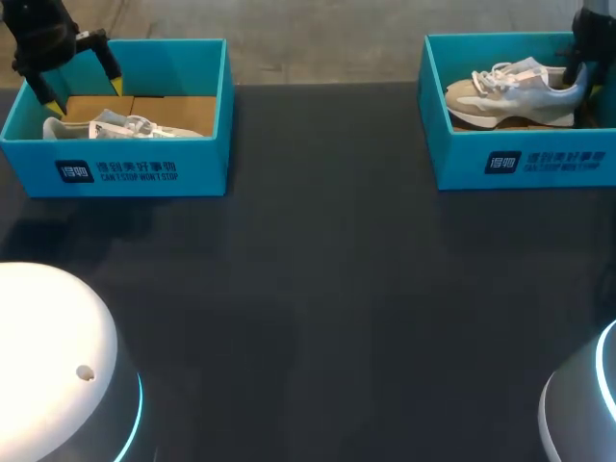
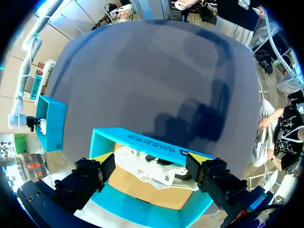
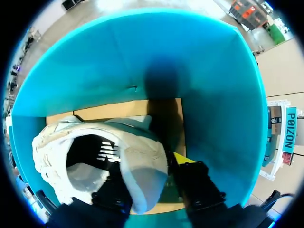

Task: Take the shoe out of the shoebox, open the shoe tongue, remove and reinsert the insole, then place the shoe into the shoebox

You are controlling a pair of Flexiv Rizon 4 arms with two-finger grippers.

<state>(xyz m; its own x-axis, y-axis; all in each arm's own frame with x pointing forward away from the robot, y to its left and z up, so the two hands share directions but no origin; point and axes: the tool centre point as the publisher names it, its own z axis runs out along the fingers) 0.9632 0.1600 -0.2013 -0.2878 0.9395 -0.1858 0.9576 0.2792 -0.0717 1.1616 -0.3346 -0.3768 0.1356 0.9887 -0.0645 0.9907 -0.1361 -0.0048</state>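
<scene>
A grey and beige shoe (image 1: 515,91) stands upright in the blue shoebox (image 1: 520,159) at the far right. My right gripper (image 1: 577,75) is down at its heel. In the right wrist view one finger is inside the shoe's (image 3: 85,142) opening and the other, yellow-tipped, is outside the heel, both nearing the heel collar, so the right gripper (image 3: 145,173) is closing on it within the box walls (image 3: 190,61). A second, white shoe (image 1: 125,125) lies in the far-left blue shoebox (image 1: 135,168). My left gripper (image 1: 79,87) hangs open above that box's back; beneath it show the white shoe (image 2: 152,168) and box (image 2: 142,140).
The dark table (image 1: 318,269) stretches between the two boxes and toward the front. Two rounded white robot housings (image 1: 48,356) (image 1: 587,404) rise at the front left and front right corners.
</scene>
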